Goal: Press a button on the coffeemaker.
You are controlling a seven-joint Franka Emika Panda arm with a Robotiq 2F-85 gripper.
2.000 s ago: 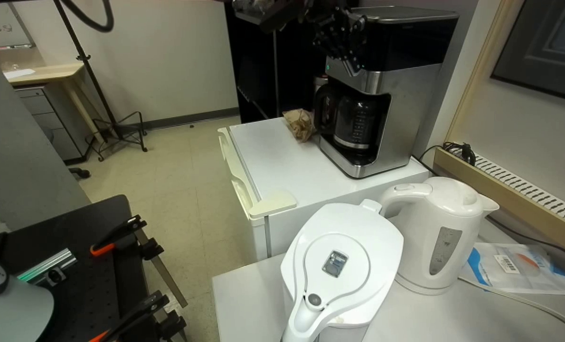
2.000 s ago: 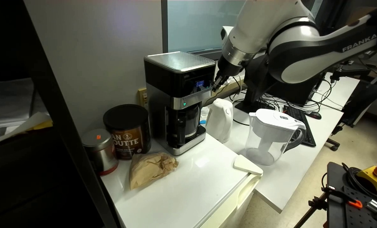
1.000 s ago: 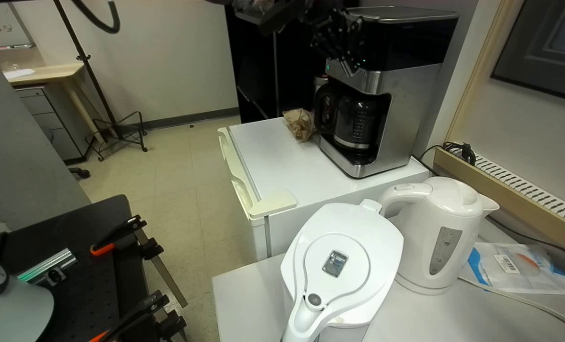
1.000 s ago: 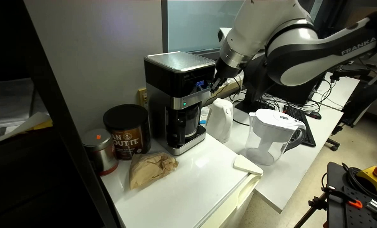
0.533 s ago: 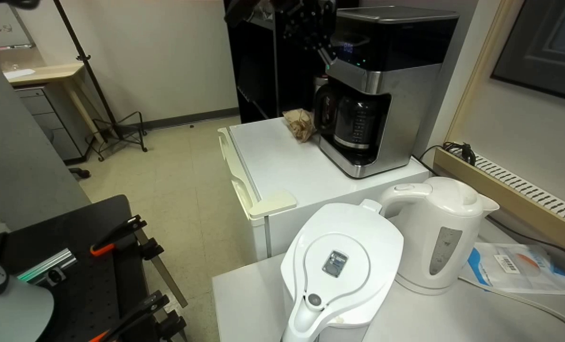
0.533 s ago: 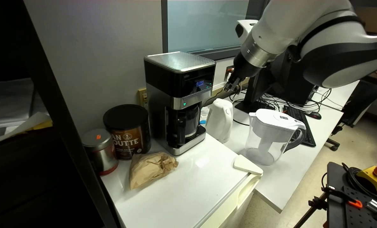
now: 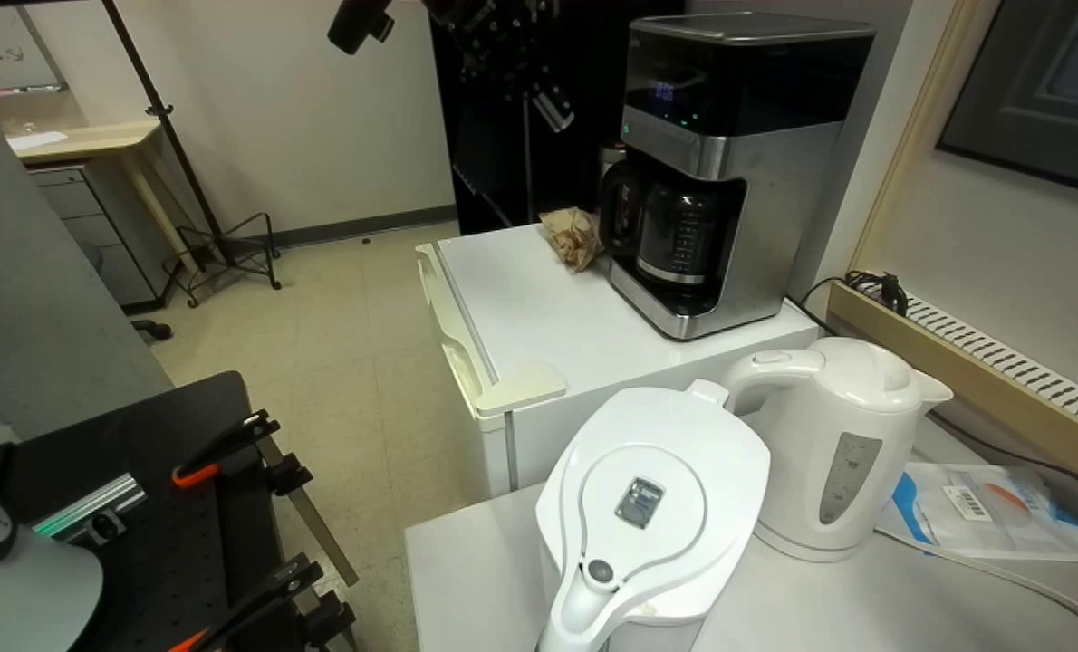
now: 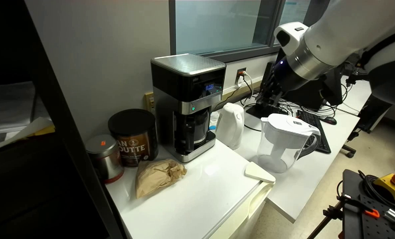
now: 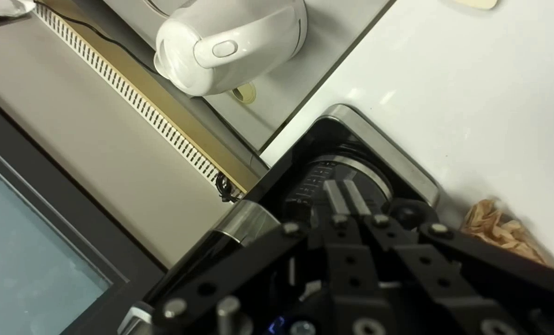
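The coffeemaker (image 7: 779, 199) is a tall black-and-silver machine on a white top, also seen in an exterior view (image 8: 164, 116). Its blue display (image 8: 209, 87) and small green lights (image 7: 688, 119) are lit. A green-lit round button (image 8: 193, 109) shows on the silver band. The dark glass carafe (image 7: 679, 231) sits inside. My gripper (image 7: 553, 109) is in front of the machine and apart from it; it also shows in an exterior view (image 8: 267, 98). In the wrist view, the gripper's fingertips (image 9: 347, 195) are together with a thin gap, nothing held, and overlap the carafe in the picture.
A white kettle (image 8: 230, 126) and a water-filter pitcher (image 8: 278, 142) stand beside the machine on the desk. A paper bag (image 8: 159, 177), a coffee can (image 8: 132, 137) and a metal canister (image 8: 104, 156) are on its other side. A monitor and cables lie behind the arm.
My gripper has moved back from the coffeemaker's front panel, away from the machine. The display, which it covered before in an exterior view, now shows. The coffeemaker has not moved.
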